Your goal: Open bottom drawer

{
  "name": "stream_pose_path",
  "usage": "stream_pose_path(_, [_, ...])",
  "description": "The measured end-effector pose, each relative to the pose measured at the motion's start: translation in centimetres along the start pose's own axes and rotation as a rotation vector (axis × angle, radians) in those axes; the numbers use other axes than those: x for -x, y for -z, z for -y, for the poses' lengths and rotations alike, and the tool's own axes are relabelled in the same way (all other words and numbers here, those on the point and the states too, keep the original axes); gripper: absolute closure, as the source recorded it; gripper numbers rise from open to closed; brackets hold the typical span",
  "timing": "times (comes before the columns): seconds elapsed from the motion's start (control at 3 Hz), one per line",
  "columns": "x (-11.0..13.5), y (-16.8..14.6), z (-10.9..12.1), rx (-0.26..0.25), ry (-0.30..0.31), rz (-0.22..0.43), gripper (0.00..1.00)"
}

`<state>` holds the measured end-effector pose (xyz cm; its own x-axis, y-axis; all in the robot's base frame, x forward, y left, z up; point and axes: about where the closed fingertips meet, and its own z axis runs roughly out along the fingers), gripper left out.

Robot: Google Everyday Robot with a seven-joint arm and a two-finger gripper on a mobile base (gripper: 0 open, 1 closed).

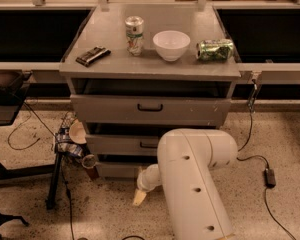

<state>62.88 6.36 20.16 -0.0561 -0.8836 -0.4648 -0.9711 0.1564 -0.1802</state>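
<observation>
Speckled pale flooring fills the lower half of the frame, and dark open bays run along the upper left and upper right. At the centre we see a grey metal cabinet whose worktop (pixel 110 66) carries four things in a row. These are a flat black object (pixel 92 55) at the left, an upright can (pixel 134 35), a white bowl (pixel 171 44), and a green can (pixel 215 49) lying on its side at the right.

Below the worktop we see the top drawer (pixel 105 109) with its black bar handle. Under it is the middle drawer (pixel 117 145), whose handle is partly covered by the robot. The bottom drawer (pixel 115 170) sits lowest, just above the floor, at lower centre. Only the left part of its grey front shows, because the arm hides the rest and its handle.

The robot's bulky white arm (pixel 195 179) rises from the bottom edge, right of centre, and reaches left and down. Its tool (pixel 139 197) hangs low, just in front of the bottom drawer and close to the floor. The tool is released, but we cannot tell whether it touches the drawer.

At the left of the cabinet we see a cluster of small clutter (pixel 70 141) against a black stand (pixel 52 184). Cables trail across the floor, and a black adapter (pixel 270 177) lies at the right.
</observation>
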Motion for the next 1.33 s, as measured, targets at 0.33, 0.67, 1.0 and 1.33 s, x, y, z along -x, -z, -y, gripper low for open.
stream_pose_path(0.33, [-1.0, -1.2, 0.6, -0.021, 0.006, -0.041, 0.00])
stream_pose_path(0.67, [-2.8, -1.6, 1.6, -0.058, -0.017, -0.084, 0.00])
stream_pose_path(1.0, [-4.2, -1.6, 2.4, -0.092, -0.039, -0.127, 0.00])
stream_pose_path(1.33, [-5.6, -1.5, 2.7, -0.096, -0.061, -0.156, 0.00])
